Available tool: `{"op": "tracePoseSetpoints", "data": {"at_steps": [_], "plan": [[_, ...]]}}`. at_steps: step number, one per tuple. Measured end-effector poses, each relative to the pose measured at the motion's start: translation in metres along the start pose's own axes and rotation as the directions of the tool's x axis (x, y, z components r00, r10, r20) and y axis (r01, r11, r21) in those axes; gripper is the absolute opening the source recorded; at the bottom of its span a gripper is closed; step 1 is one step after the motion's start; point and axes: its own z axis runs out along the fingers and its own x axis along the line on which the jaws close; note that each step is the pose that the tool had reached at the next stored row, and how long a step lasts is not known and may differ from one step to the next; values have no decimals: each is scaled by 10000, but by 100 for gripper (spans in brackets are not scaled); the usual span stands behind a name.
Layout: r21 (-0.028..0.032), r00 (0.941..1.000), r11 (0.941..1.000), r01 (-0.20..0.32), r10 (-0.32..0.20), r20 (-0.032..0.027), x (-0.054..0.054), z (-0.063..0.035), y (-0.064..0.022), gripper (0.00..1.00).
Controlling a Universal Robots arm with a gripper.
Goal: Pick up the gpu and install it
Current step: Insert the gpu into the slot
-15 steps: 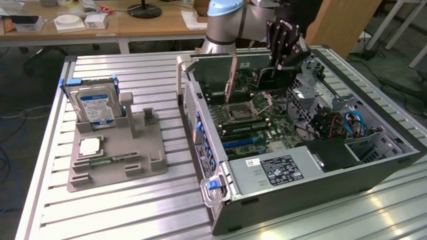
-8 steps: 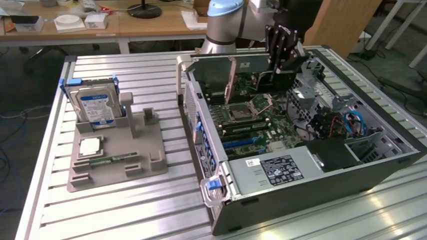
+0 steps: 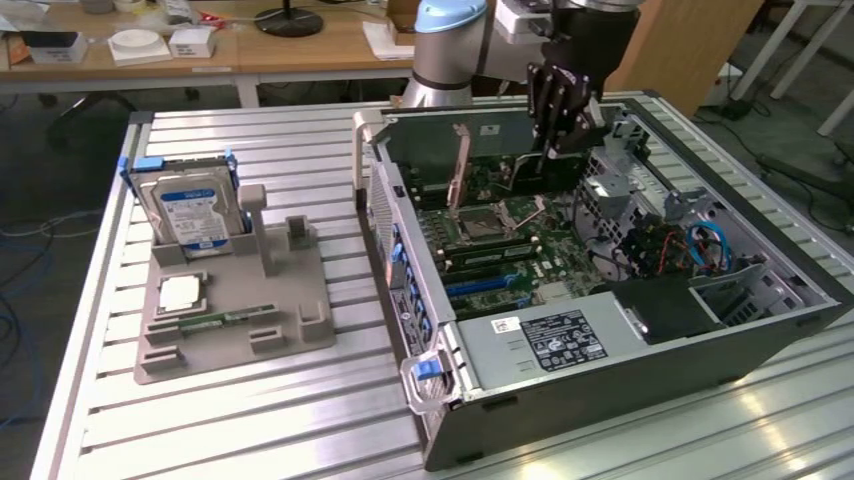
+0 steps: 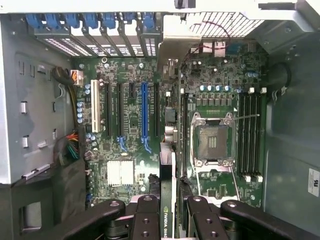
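**Item 1: hand** (image 3: 558,135) (image 4: 171,201). Dark, two-fingered, on the arm's wrist. It hangs over the far end of the open computer case (image 3: 601,340) and points down into it. The fingers (image 4: 147,210) are clamped on the gpu, one on each face of the card.

**Item 2: gpu** (image 4: 167,222). A thin dark card, seen edge-on in the wrist view, with a white printed label visible between the fingers. It is held upright over the motherboard (image 4: 130,150), and its grey metal end bracket (image 4: 175,47) points toward the case's rear wall. It runs between the blue slot (image 4: 144,110) and the processor socket (image 4: 212,140). Its lower edge is clear of the board.

**Item 3: computer case.** It lies on its side on the counter (image 3: 267,420) with the side panel off. A row of blue clips (image 4: 90,21) lines the rear wall. A white slot (image 4: 95,112) sits beside the dark ones. The memory slots (image 4: 250,135) are on both sides of the socket.

**Item 4: grey holder** (image 3: 300,330). It sits on the counter at the exterior view's left, well apart from the case.
- A silver hard drive (image 3: 194,205) with a blue label stands upright at its far end.
- A square chip (image 3: 180,292) lies flat on it.
- A small green memory stick (image 3: 230,320) stands on its long edge in it.
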Motion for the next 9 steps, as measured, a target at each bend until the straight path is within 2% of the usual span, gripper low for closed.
{"op": "tracePoseSetpoints", "data": {"at_steps": [9], "plan": [[-20, 10000, 10000, 1, -1, -1, 0, 183, 22, 26]]}}
